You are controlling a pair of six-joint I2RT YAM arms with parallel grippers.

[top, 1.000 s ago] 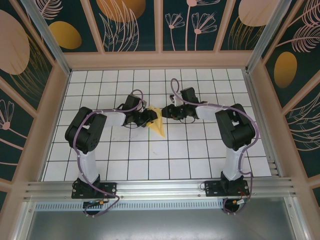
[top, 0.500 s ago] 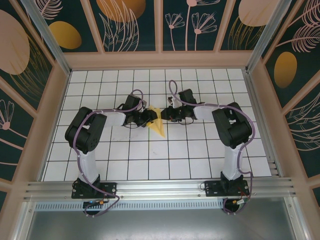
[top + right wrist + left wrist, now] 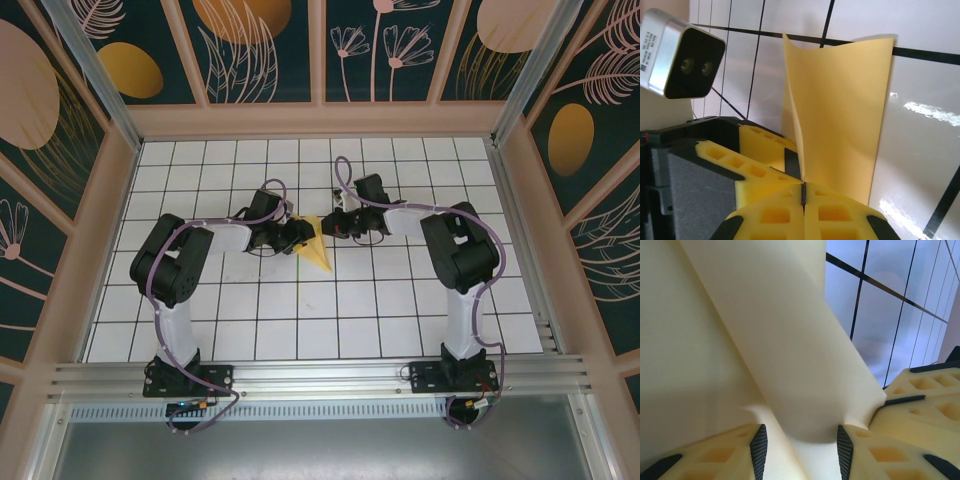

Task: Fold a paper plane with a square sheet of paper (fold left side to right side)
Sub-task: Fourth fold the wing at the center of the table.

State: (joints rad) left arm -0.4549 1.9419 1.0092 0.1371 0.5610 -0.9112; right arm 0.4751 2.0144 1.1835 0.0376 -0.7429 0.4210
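Note:
The square sheet of paper (image 3: 318,252) lies mid-table as a narrow yellow dart, the paper plane, its point toward the near right. My left gripper (image 3: 302,236) meets it from the left. In the left wrist view its jaws (image 3: 801,450) stand apart, the tips down on the pale paper (image 3: 765,340), which spans the gap between the pads. My right gripper (image 3: 329,229) comes in from the right. It is (image 3: 803,192) shut on the near edge of a raised flap of the paper (image 3: 845,115). The left gripper's fingers (image 3: 765,150) sit just left of that flap.
The white grid table (image 3: 380,300) stretches out on all sides of the paper. Wooden frame walls (image 3: 320,120) ring it, and an aluminium rail (image 3: 320,375) runs along the near edge. The left wrist's camera box (image 3: 680,55) hangs close above the right gripper's left side.
The right gripper has crept left onto the paper and its jaws have shut on the flap's edge. The left arm and its jaws have held still.

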